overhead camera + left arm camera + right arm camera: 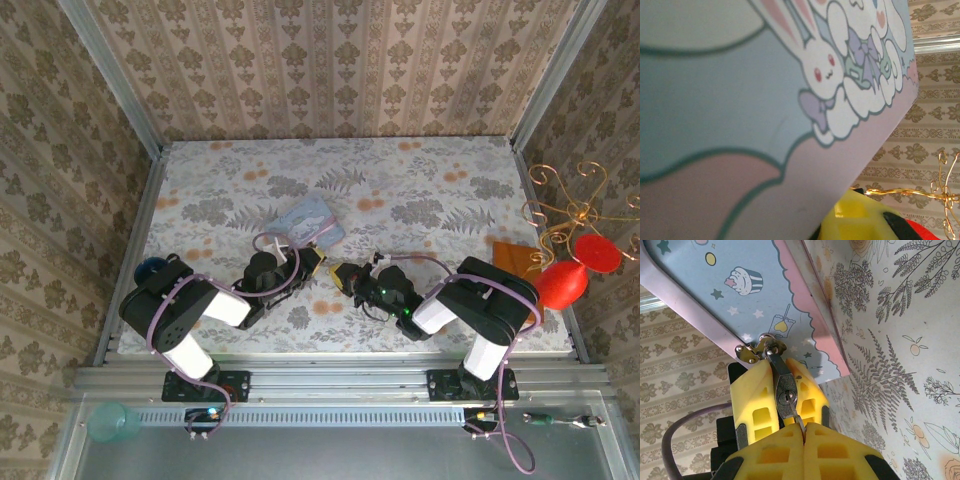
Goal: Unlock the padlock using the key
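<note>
The key [798,419] sits in the padlock [785,390], pinched by the closed right pincer [804,432]; the left pincer [778,368] clamps the padlock. Next, I reckon: 1 careful twist.

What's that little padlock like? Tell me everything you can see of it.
The padlock is tiny, with a grey metal body and a silvery shackle. The shackle is threaded through the metal hasp on the edge of the pale blue cartoon tin. The left hand clamps the body between its yellow fingers. The keyhole end faces the right hand, which pinches the thin key sitting in the keyhole.
</note>
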Controlling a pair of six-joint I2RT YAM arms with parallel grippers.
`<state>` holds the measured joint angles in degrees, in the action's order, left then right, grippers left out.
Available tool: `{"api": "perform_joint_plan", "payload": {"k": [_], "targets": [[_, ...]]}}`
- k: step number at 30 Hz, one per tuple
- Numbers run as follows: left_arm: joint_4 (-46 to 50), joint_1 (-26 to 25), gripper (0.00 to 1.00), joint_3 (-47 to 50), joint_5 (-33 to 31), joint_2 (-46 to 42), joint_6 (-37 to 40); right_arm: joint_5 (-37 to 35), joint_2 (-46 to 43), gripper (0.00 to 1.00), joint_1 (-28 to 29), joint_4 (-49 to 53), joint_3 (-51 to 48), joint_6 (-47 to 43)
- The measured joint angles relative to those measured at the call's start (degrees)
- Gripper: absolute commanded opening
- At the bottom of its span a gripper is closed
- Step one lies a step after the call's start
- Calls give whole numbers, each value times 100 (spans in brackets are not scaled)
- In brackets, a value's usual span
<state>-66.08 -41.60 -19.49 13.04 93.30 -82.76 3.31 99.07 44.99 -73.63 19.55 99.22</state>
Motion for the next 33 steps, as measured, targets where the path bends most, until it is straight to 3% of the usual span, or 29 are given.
{"api": "perform_joint_plan", "payload": {"k": [25, 33], "targets": [[-11, -2, 0, -44, -319, -2, 4, 284, -7, 0, -103, 310, 313, -46], [63, -79, 0, -55, -240, -2, 9, 511, -4, 0, -544, 319, 234, -195]]}}
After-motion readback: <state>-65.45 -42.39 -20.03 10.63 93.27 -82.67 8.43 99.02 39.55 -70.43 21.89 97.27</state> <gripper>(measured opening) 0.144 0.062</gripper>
